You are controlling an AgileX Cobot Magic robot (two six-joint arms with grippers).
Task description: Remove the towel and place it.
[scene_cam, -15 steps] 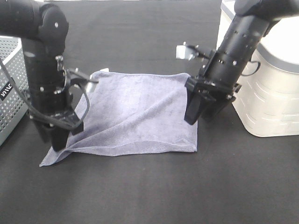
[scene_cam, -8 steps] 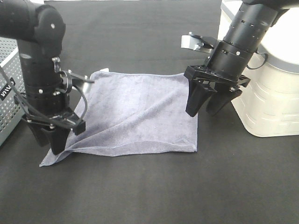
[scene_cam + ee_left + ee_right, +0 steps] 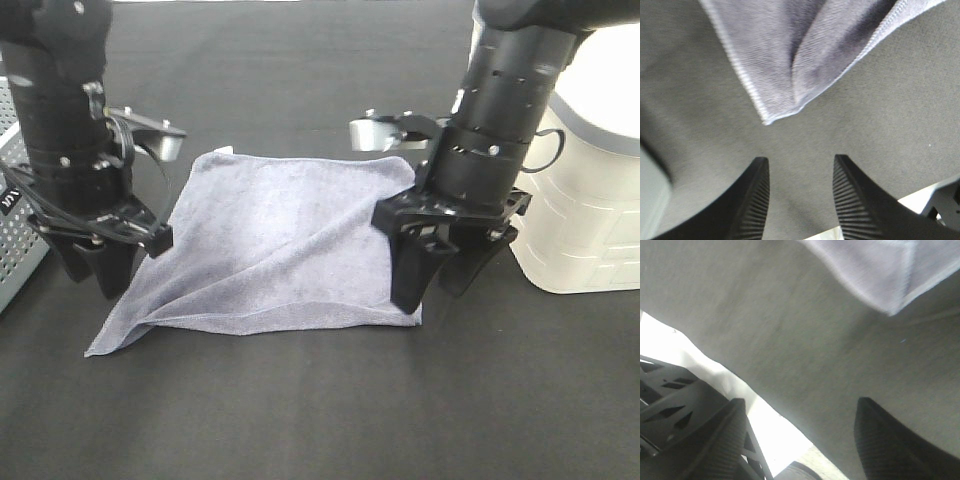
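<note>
left gripper: jaws spread, nothing between them; in the wrist view only bare dark table cover between the ribbed fingers
right gripper: jaws spread wide, empty; same in the wrist view, only table cover in the gap
towel: spread on the table cover between the two arms, not gripped; raised fold running from near-left corner toward far-right; near-left corner doubled over
tag: small, white, at the towel's far-left corner
basket: perforated, grey, at the left edge, just beside the left arm, apart from the towel
bin: white, ribbed, at the right edge, close behind the right arm, apart from the towel
in the way: left arm covering part of the towel's left edge; right gripper covering the right edge near the near-right corner
left arm pose: upright, wrist pointing straight down, fingertips just off the towel's left edge, folded corner just past the tips; not touching the table
right arm pose: reaching down from the far right, fingers pointing down at the near-right corner; towel corner beyond the tips, not between them
</note>
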